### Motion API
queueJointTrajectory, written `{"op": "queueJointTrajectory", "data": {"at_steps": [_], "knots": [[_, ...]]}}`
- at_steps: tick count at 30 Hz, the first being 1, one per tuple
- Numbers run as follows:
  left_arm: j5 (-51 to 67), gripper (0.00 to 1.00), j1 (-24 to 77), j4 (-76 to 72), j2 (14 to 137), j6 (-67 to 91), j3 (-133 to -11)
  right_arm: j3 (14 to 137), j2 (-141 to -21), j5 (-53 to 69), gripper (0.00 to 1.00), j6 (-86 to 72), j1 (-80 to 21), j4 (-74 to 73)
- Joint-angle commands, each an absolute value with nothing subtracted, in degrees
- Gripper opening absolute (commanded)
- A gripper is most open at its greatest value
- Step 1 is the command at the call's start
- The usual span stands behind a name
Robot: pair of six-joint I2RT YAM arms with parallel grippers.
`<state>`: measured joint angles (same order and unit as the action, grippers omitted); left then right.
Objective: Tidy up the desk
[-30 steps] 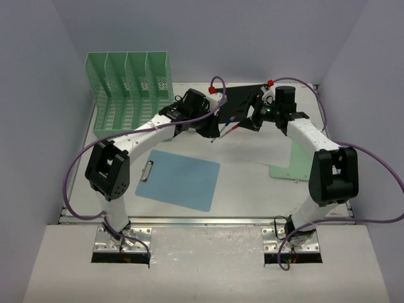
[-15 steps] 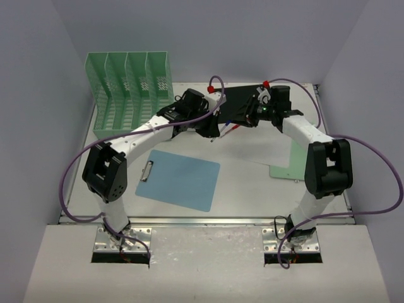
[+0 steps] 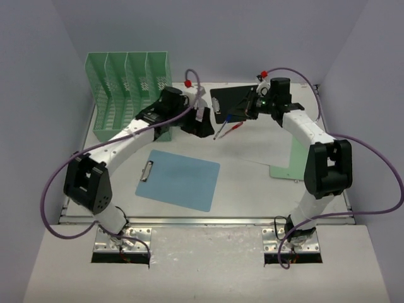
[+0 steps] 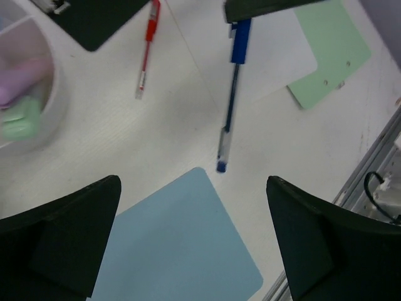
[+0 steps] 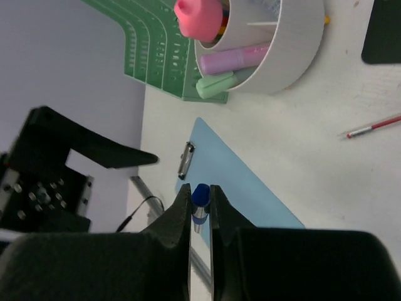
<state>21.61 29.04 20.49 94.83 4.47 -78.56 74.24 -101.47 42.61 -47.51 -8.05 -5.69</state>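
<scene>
On the white desk, my right gripper is shut on the capped end of a blue pen. In the left wrist view the blue pen slants down, with its tip well above the desk. A red pen lies beside it, and it shows again as the red pen in the top view. My left gripper hangs open and holds nothing, behind a light blue clipboard. From above, the left gripper sits left of the pens and the right gripper sits over the black clipboard.
A mint-green file rack stands at the back left. Next to it is a round white holder with highlighters. The blue clipboard lies front centre. A green clipboard under white paper lies right. Lavender walls enclose the desk.
My left gripper opened and drew back to the left, away from the pens. My right gripper closed on the blue pen's end.
</scene>
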Motion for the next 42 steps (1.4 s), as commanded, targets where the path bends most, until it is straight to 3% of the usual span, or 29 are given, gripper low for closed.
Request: {"op": "queueJointTrajectory", "data": {"at_steps": [1, 7, 11, 21, 29, 42], "knots": [[24.0, 1.0, 16.1, 12.2, 84.0, 12.9, -75.7, 81.3, -98.5, 38.1, 0.01, -37.2, -9.3, -7.8], [23.5, 1.0, 4.0, 10.7, 74.9, 18.5, -72.9, 89.4, -98.3, 29.7, 0.01, -19.2, -16.1, -9.3], [17.1, 1.0, 3.1, 14.9, 73.7, 18.4, -74.4, 92.4, -99.7, 21.7, 0.01, -10.0, -23.0, -4.1], [17.7, 1.0, 2.3, 12.3, 69.6, 17.9, -70.1, 98.7, -111.0, 2.4, 0.01, 2.4, -35.8, 11.9], [18.3, 1.0, 2.3, 13.1, 69.3, 16.1, -70.3, 96.9, -117.2, 0.6, 0.01, 10.7, -37.4, 21.3], [19.3, 1.0, 2.3, 12.4, 70.1, 15.4, -68.5, 98.6, -123.0, 2.4, 0.01, 7.3, -37.4, 15.4]]}}
